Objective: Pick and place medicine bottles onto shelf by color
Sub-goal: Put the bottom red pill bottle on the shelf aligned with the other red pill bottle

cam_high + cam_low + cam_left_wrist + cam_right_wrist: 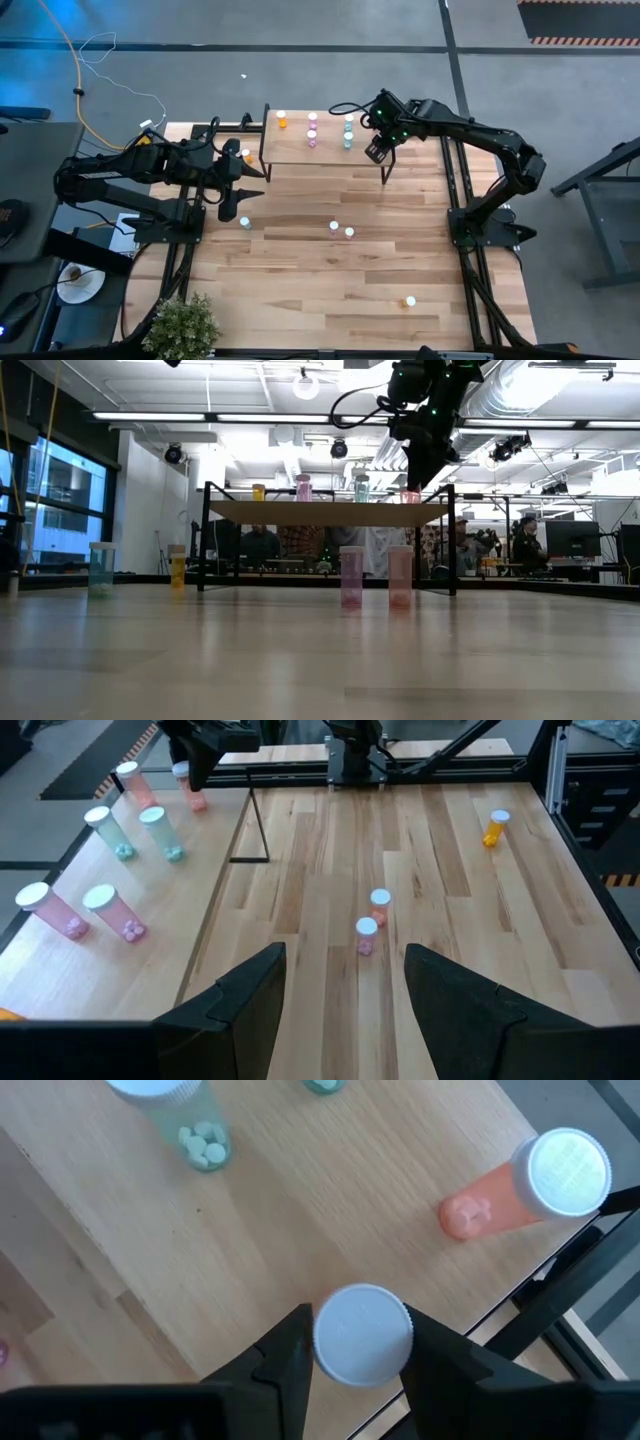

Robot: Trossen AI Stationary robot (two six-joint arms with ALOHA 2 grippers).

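Right tool [360, 1342] over the shelf [300, 150] end, fingers flanking a white-capped bottle [362, 1333]; grip state unclear. Bottle light, rigid, smooth, tippy: hold at cap.

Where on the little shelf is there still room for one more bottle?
The shelf is bare along its front strip, nearest the two pink bottles on the table. Its back edge is crowded: an orange bottle, pink bottles, then teal bottles. The right gripper hangs over the right end with a bottle between its fingers.
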